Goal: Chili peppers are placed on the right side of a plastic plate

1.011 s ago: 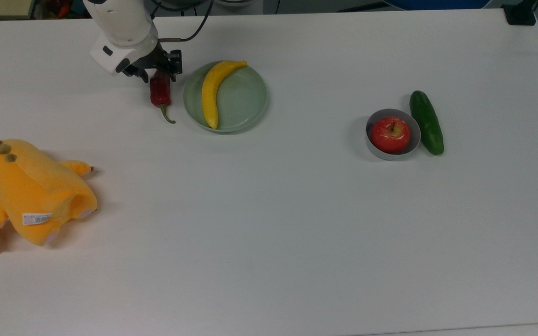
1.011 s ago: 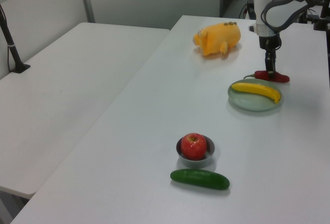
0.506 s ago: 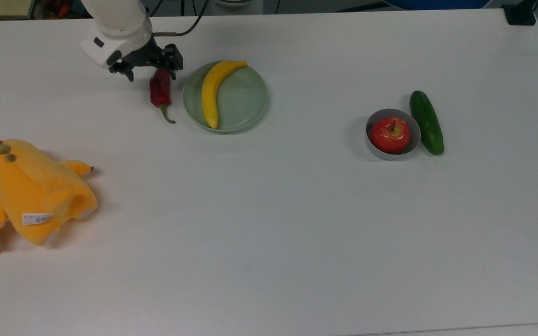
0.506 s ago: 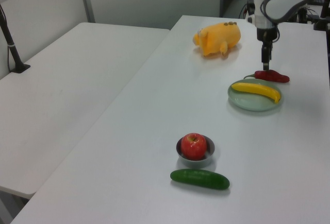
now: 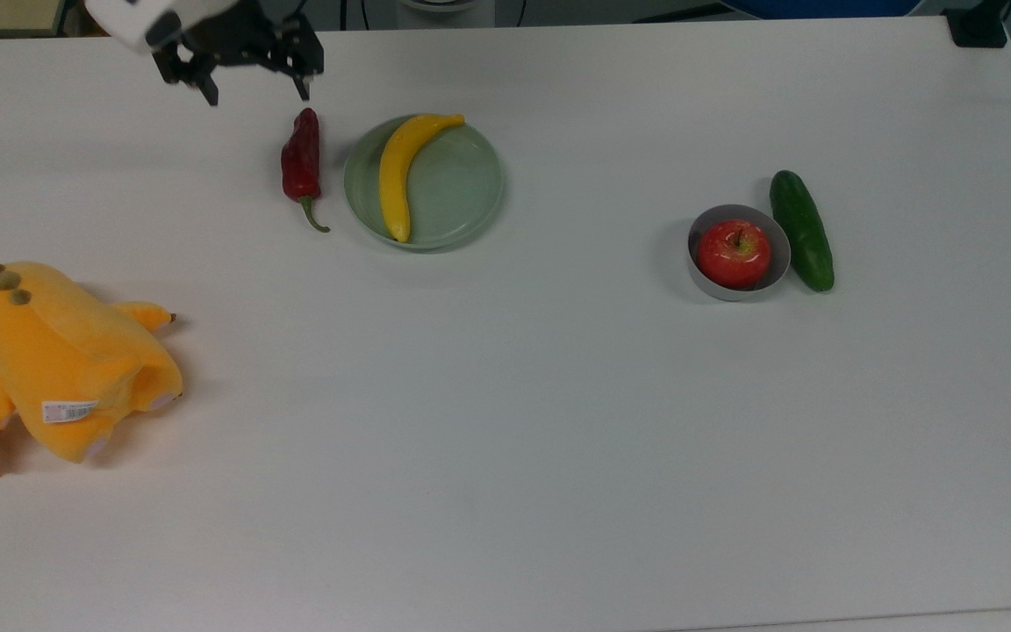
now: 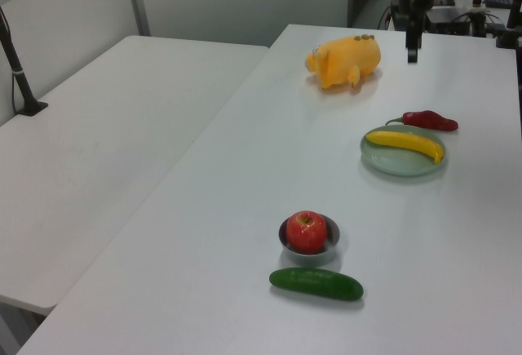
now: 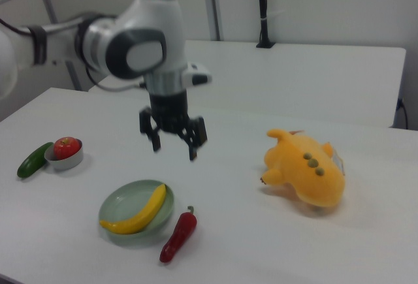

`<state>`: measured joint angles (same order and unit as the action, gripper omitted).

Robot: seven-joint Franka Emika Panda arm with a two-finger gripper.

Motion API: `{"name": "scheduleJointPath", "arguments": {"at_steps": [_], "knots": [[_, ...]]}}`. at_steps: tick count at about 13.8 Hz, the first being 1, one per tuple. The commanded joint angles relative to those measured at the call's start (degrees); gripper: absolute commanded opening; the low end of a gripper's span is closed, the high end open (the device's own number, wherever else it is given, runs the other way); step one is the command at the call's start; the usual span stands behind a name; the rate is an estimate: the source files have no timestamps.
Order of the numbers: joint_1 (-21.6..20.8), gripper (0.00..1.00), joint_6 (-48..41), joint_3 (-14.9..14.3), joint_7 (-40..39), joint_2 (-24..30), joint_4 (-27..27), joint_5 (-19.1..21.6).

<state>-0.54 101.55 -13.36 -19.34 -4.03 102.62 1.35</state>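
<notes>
The dark red chili (image 5: 301, 161) lies flat on the table just off the top view's left rim of the pale green plate (image 5: 462, 189), stem towards the near side. It also shows as the chili (image 6: 428, 120) behind the plate (image 6: 400, 161), and as the chili (image 7: 178, 236) right of the plate (image 7: 124, 200). A yellow banana (image 5: 400, 172) rests in the plate. My gripper (image 5: 253, 88) hangs open and empty, raised above the table beyond the chili; the gripper (image 7: 174, 147) stands well clear of it, and the gripper (image 6: 413, 51) is high up.
An orange plush toy (image 5: 58, 355) lies at the top view's left edge. A red apple (image 5: 734, 253) sits in a grey bowl (image 5: 780, 250) with a dark green cucumber (image 5: 802, 230) beside it at the top view's right. A second table (image 6: 98, 143) adjoins.
My gripper has let go of the chili, opened and risen up and away from it. The chili stays lying beside the plate.
</notes>
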Motion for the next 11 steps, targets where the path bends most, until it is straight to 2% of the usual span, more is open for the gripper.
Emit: {"name": "scheduleJointPath", "arguments": {"at_steps": [1,3,4,5,8,11], "knots": [[-0.4,1.0,-7.8,-0.1,7.7,1.5,-9.4,5.4],[-0.4,1.0,-8.1,0.6,15.9,2.3,-12.0,6.8],[-0.4,1.0,-8.2,2.4,22.8,3.3,-14.4,6.9],[-0.4,1.0,-8.2,4.5,25.6,4.4,-14.7,6.9],[-0.5,1.0,-9.7,10.8,31.1,6.3,-14.6,6.7],[-0.6,1.0,-10.2,14.3,32.0,7.1,-14.2,6.6]]}}
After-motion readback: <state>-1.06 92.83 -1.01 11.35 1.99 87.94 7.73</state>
